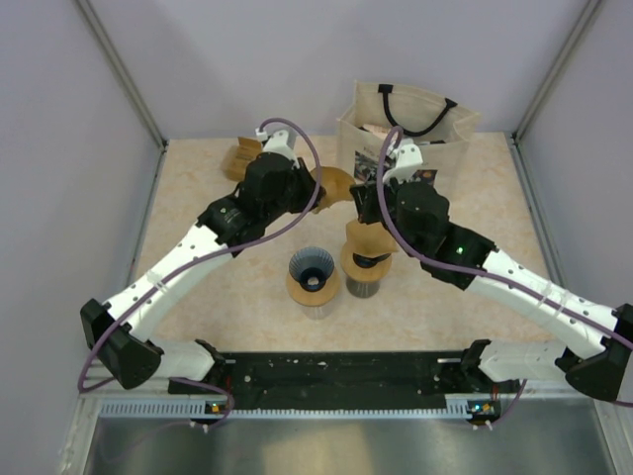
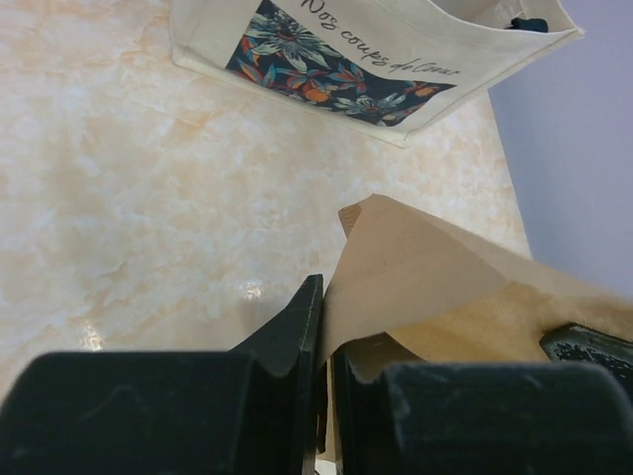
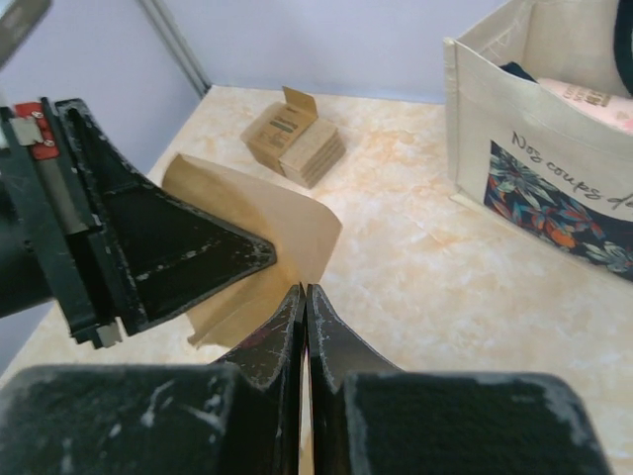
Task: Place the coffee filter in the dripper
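Left tool (image 2: 328, 327) and right tool (image 3: 304, 297) both pinch the coffee filter (image 1: 334, 184), its long axis running sideways between them.

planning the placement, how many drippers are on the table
2. One empty dripper sits centre-front; the second dripper stands just to its right, topped with a brown paper filter. More may be hidden.

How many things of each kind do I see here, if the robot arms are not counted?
drippers, each on a glass: 2
paper filters, one held up, one on the right-hand dripper: 2
tote bag: 1
cardboard box: 1
Total: 6
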{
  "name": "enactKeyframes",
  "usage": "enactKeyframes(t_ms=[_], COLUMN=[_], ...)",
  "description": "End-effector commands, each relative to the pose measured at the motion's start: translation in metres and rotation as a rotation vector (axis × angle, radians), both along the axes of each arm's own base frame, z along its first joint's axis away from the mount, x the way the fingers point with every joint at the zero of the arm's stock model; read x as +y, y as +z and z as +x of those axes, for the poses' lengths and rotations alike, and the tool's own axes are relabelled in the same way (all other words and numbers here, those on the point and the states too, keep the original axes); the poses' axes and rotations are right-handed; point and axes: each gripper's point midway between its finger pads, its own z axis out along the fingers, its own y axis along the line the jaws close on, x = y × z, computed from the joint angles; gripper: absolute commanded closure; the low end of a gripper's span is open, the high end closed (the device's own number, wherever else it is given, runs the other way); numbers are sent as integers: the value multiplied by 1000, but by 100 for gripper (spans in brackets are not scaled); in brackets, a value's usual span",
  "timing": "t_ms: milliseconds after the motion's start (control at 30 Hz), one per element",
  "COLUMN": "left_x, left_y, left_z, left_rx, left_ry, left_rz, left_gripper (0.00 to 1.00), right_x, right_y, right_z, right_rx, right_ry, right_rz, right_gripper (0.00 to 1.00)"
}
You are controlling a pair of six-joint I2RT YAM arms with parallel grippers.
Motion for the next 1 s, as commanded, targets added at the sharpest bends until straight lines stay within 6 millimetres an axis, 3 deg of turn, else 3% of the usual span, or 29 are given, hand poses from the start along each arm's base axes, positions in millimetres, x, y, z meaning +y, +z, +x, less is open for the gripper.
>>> enactKeyframes(t_ms=[0, 133, 400, 567, 667, 800, 933, 967], left_x=[20, 29, 24, 27, 30, 30, 21, 20], left_y=[12, 10, 7, 8, 9, 7, 9, 10], left_z=[4, 5, 1, 2, 1, -2, -9, -9], left_rx=[-33, -20, -6, -8, -9, 2, 13, 11], left_ry=[102, 139, 110, 122, 128, 117, 61, 58], left_rz=[54, 100, 120, 136, 149, 156, 137, 132], left_gripper=[89, 87, 86, 99, 100, 100, 100, 100], right_x=[-10, -17, -27, -24, -32, -27, -8, -2], right_y=[-2, -8, -13, -8, -8, -10, -5, -1], right_z=[2, 0, 1, -3, -1, -4, -14, -18], right_rx=[4, 26, 35, 32, 28, 34, 17, 3], right_ry=[-58, -74, -114, -89, -126, -87, 32, 70], right_rz=[-49, -71, -102, -87, -95, -88, -46, -25], right_gripper=[100, 100, 100, 100, 100, 100, 100, 95])
